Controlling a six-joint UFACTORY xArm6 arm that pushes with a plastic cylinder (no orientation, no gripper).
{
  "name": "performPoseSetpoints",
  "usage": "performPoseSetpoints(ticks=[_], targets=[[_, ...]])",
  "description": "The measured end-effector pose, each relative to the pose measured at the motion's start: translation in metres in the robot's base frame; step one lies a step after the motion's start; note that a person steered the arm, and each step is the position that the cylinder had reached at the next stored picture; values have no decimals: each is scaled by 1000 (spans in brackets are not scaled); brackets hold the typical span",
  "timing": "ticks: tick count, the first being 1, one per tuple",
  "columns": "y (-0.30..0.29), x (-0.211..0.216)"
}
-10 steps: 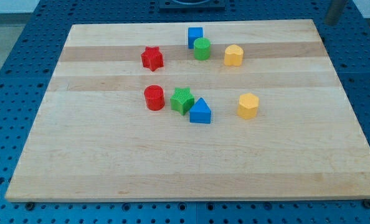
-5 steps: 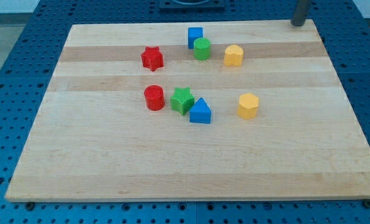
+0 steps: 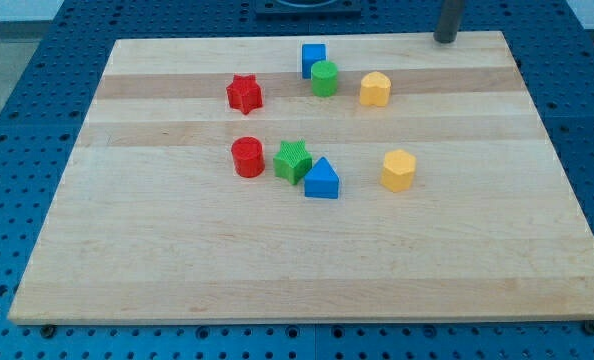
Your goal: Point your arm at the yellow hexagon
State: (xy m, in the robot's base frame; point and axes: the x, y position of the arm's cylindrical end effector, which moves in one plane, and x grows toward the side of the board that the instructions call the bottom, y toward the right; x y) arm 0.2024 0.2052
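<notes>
Rod's tip (image 3: 445,40) at board's top edge, no jaws, yellow hexagon (image 3: 398,170) well below.

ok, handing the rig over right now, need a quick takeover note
My tip sits at the board's top edge, toward the view's right, touching no block.
Two yellow blocks: one in the upper row beside the green cylinder, the nearer to my tip; one lower, right of the blue triangle. Which is the hexagon is hard to tell.
Done: nothing yet. Left: bring the tip to the yellow hexagon.
</notes>
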Motion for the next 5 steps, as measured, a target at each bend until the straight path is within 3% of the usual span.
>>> performPoseSetpoints(ticks=[3,5], targets=[[-28,0],[-24,38]])
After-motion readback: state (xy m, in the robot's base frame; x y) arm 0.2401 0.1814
